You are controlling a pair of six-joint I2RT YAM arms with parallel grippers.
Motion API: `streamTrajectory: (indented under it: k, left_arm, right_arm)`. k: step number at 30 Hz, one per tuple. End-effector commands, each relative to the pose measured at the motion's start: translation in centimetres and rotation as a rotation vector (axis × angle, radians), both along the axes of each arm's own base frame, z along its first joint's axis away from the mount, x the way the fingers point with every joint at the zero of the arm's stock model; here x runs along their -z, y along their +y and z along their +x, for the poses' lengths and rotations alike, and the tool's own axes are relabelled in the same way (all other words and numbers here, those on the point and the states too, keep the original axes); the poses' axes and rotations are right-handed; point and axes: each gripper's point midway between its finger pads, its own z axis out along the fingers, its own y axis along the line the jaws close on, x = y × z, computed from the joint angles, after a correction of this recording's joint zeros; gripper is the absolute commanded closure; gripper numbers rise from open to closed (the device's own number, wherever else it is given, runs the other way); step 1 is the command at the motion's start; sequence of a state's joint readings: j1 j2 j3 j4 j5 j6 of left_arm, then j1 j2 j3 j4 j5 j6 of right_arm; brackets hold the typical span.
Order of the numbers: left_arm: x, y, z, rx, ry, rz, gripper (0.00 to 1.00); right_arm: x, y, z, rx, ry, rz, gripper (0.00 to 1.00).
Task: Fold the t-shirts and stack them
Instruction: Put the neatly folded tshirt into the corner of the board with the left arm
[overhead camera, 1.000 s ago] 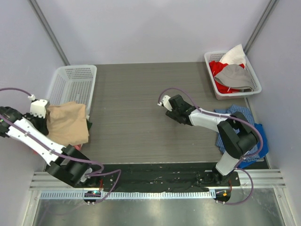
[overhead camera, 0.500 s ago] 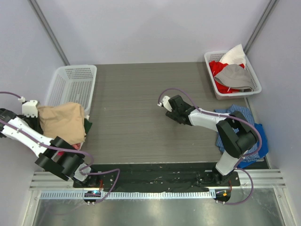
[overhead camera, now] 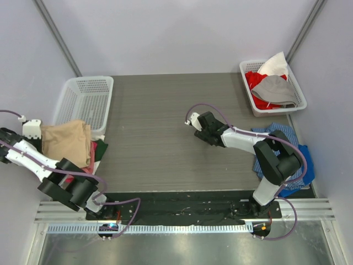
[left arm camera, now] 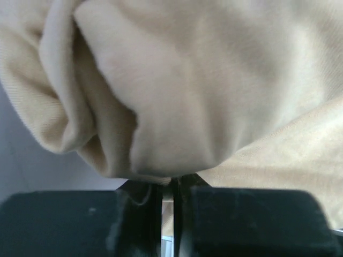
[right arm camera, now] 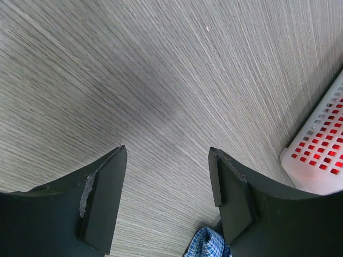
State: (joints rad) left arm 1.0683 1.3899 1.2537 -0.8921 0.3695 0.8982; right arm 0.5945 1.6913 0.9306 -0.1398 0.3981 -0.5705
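Step in hand: stacking, I judge. The folded tan shirt is going onto the pile at the table's left edge.
Left pincer (left arm camera: 171, 184): pinched almost shut on a fold of the tan t-shirt (overhead camera: 67, 142), out at the far left.
Tan t-shirt: a bunched, roughly folded bundle lying over the pile. I cannot tell whether its weight rests there or hangs from my grip.
Pile beneath: an edge of the salmon-pink t-shirt (overhead camera: 92, 152) shows, with a dark green cloth (overhead camera: 102, 147) just beside it.
Next move: I judge it calls for settling the bundle square on the pile, then letting go without dragging a fold loose.
Left basket (overhead camera: 91, 79): white mesh, just behind the pile. I see no cloth in the part that shows.
Right pincer (right arm camera: 166, 160): jaws wide, holding nothing, hovering over bare table (right arm camera: 161, 69) mid-scene.
Right basket (overhead camera: 247, 85): heaped with a red garment (overhead camera: 258, 81), a grey garment (overhead camera: 276, 91) and a white garment (overhead camera: 274, 65), all unfolded.
Blue checked cloth (overhead camera: 270, 132): crumpled on the table beside my right arm, near the right basket.
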Motion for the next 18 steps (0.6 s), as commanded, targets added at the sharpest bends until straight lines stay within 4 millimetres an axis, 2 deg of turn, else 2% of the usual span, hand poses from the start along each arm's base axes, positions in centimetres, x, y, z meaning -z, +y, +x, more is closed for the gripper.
streamTrajectory:
  k: [1,2,4,6,12,18]
  left_arm:
    - [-1.0,3.5,0.1,-0.027,-0.009,0.148,0.8]
    - [-1.0,3.4,0.1,-0.031,-0.015,0.153,0.76]
    - [-1.3,3.7,0.4,-0.046,-0.044,0.169,0.61]
    - [-2.1,3.7,0.7,-0.055,-0.084,0.2,0.35]
    - [-4.6,2.8,1.8,-0.059,-0.197,0.207,0.28]
    - [-7.9,-0.4,2.5,-0.003,-0.313,0.19,0.24]
  right_arm:
    - [0.0,0.5,0.1,0.0,-0.006,0.012,0.31]
    - [0.0,0.5,0.2,0.0,-0.007,0.013,0.31]
    - [0.1,0.5,0.1,0.001,-0.003,0.012,0.31]
    - [0.3,0.5,0.0,0.0,0.004,0.012,0.31]
    - [0.6,0.5,-0.2,0.002,0.018,0.011,0.31]
    - [1.0,0.3,-0.2,0.003,0.024,-0.002,0.3]
